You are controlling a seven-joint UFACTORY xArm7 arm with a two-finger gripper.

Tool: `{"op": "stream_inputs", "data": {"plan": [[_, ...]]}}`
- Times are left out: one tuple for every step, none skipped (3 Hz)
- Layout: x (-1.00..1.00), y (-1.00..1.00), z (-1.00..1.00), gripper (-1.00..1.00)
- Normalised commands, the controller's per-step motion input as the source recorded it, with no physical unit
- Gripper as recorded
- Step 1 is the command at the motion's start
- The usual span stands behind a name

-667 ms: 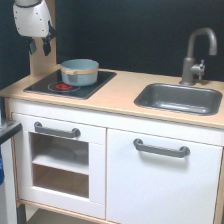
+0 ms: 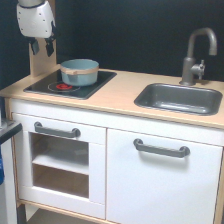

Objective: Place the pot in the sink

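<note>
Meanwhile, pot (image 2: 79,71) on stovetop (image 2: 70,83), faucet (image 2: 196,55) behind sink (image 2: 180,98).

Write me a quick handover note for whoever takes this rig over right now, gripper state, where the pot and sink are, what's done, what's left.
Gripper: raised at the exterior view's upper left, above and to the left of the pot, holding nothing; whether its fingers are open or shut is too blurred to tell.
Pot: sitting upright on the black stovetop, at the exterior view's left side of the counter.
Sink: at the exterior view's right, below the faucet, with nothing in it.
Done: nothing yet; the pot is not grasped.
Left: come down on the pot, grip it, carry it across the counter and set it in the sink.
</note>
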Motion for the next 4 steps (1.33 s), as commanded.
{"op": "stream_inputs", "data": {"plan": [[0.43, 0.44, -0.03, 1.0], [0.6, 0.55, -0.05, 1.0], [0.52, 0.6, -0.36, 1.0], [0.11, 0.51, -0.75, 1.0]]}}
